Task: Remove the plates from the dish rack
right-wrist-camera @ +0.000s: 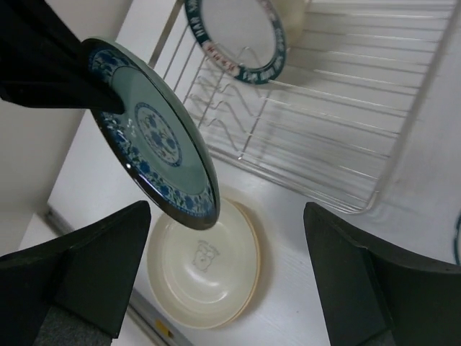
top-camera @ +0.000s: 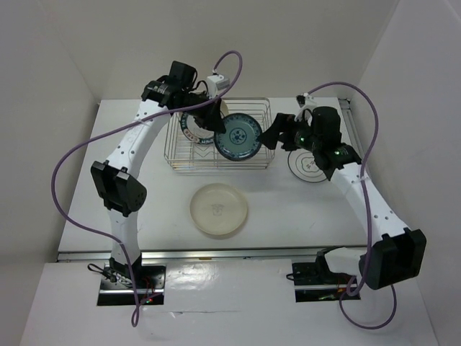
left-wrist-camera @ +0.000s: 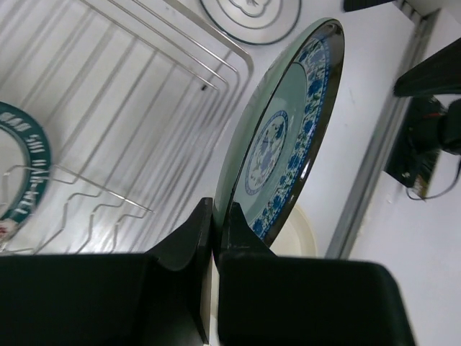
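My left gripper (top-camera: 214, 117) is shut on the rim of a blue-patterned plate (top-camera: 239, 138) and holds it on edge above the silver wire dish rack (top-camera: 187, 155). In the left wrist view the gripper (left-wrist-camera: 214, 231) pinches the plate's (left-wrist-camera: 288, 137) lower rim. A white plate with a dark green rim (top-camera: 190, 130) stands in the rack, and also shows in the right wrist view (right-wrist-camera: 234, 36). My right gripper (top-camera: 276, 133) is open and empty just right of the held plate (right-wrist-camera: 155, 137). Its fingers (right-wrist-camera: 94, 267) are wide apart.
Stacked cream plates (top-camera: 218, 209) lie on the table in front of the rack, and show in the right wrist view (right-wrist-camera: 205, 263). A white dark-rimmed plate (top-camera: 308, 166) lies flat to the right of the rack. White walls enclose the table.
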Available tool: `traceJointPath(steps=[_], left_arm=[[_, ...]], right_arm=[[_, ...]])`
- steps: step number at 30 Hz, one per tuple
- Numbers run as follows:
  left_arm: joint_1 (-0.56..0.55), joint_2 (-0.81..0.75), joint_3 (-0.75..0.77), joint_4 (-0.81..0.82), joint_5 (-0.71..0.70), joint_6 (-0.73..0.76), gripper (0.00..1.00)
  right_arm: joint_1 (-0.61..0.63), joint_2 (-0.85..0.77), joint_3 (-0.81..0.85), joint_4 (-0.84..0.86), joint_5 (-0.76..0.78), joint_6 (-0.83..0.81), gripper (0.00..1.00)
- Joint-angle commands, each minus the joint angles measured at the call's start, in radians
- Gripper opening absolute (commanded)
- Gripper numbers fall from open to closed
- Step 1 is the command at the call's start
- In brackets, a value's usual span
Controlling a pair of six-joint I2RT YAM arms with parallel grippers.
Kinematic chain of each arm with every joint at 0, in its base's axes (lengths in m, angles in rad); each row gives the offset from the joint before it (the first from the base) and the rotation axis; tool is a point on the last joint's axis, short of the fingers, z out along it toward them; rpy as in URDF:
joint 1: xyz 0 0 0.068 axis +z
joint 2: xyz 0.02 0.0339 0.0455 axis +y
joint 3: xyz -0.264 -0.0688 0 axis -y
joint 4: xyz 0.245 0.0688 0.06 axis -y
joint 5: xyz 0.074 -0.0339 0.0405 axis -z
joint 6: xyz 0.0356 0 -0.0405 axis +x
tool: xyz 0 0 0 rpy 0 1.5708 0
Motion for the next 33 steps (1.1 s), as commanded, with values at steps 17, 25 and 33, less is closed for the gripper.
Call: traceJointPath(steps=[17,25,33], left_arm=[[-0.032,0.009,-0.097,-0.105,0.144,0.083,0.37],[-0.032,-0.034,-0.203,0.028,-0.141,0.013,0.98],[-0.032,-0.068,-0.215,0.163,-0.49,0.011,0.99]], right_arm=[[0.023,0.067,-0.142,0.211,-0.337,0.094,0.0],[0.023,-0.041,-0.223,-0.088,-0.16,0.194,0.0],[-0.023,-0.072,-0.34,-0.355,-0.149,0.249,0.0]])
